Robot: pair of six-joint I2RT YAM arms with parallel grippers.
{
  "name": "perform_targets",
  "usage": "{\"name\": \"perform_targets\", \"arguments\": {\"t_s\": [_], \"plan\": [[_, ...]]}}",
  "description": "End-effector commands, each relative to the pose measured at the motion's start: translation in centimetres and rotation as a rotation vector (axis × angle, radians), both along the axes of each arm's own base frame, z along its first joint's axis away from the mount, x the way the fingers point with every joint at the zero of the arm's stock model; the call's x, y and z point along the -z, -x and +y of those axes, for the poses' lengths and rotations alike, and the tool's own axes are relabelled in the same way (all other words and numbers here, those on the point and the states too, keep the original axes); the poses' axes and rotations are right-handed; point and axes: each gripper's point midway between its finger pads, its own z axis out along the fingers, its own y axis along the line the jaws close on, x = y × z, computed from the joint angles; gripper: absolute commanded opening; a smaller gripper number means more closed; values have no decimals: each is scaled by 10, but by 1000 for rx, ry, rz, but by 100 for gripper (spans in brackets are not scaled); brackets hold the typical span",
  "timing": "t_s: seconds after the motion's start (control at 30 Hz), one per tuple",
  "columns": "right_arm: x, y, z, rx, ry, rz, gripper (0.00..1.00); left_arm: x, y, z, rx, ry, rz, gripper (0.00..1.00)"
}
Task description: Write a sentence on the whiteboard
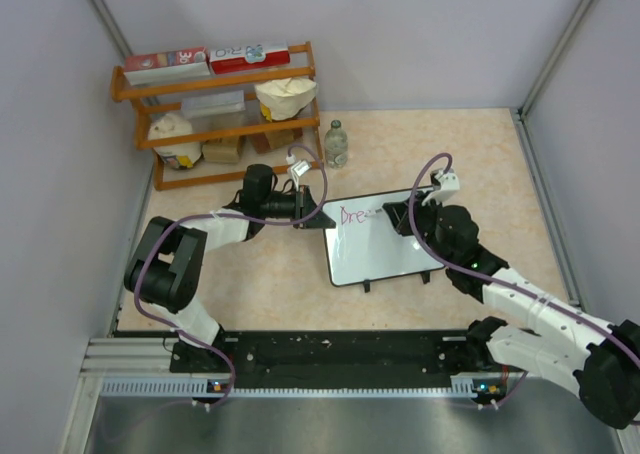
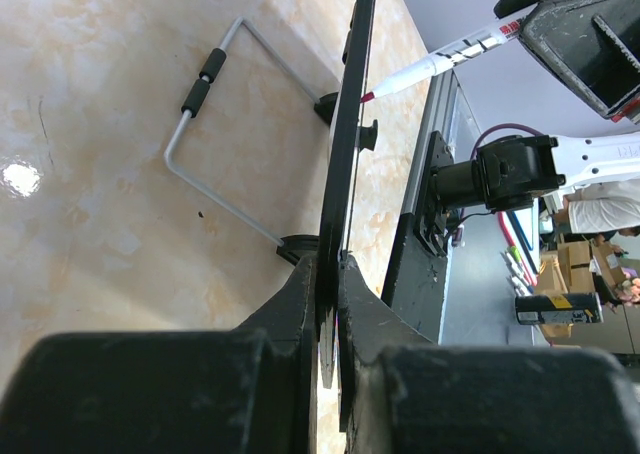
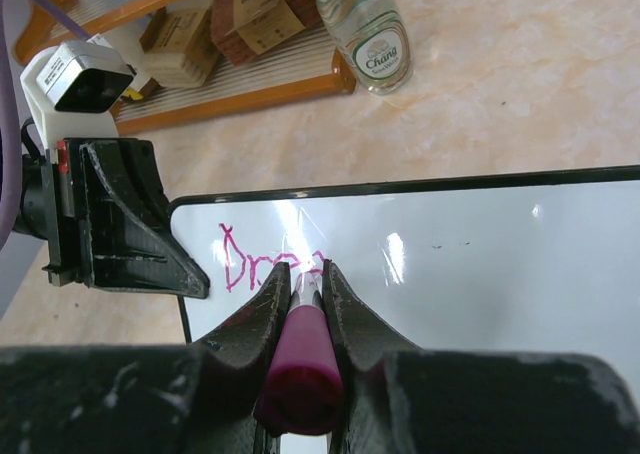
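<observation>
The whiteboard sits mid-frame, with the left gripper clamped on its left edge. The right gripper is clamped on a marker at the sentence, "Dre", upper left. A bottle stands near that corner. The table is bare to the right.

- The sentence: only "Dre" reads. The last letter is partly hidden behind the marker and the right gripper.
- The whiteboard: the right side is cut off by the picture edge. The lower part is hidden behind the gripper body.
- Left wrist view: the whiteboard shows edge-on, so its writing face cannot be seen.
- Bottle: the cap is cut off at the top edge.
- Top view: the lettering is too small to read in full.
</observation>
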Motion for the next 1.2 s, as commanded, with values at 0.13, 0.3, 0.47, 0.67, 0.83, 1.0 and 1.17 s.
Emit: {"name": "perform_targets", "arguments": {"t_s": [0.13, 0.3, 0.47, 0.67, 0.83, 1.0, 1.17], "plan": [[2, 3, -2, -9, 18, 14, 0, -3, -11, -1, -36, -28, -64, 0], [6, 5, -8, 10, 28, 17, 0, -4, -12, 0, -39, -28, -66, 0], [6, 4, -12, 29, 33, 13, 0, -3, -12, -1, -37, -29, -66, 0], [2, -2, -17, 74, 31, 0, 0, -3, -12, 0, -39, -29, -66, 0], [-9, -8, -20, 105, 15, -23, 0, -4, -12, 0, -39, -29, -66, 0], [-14, -11, -15, 92, 12, -28, 0, -4, -11, -1, -37, -29, -66, 0], [-9, -9, -10, 65, 18, -12, 0, -5, -11, 0, -38, -28, -69, 0]]}}
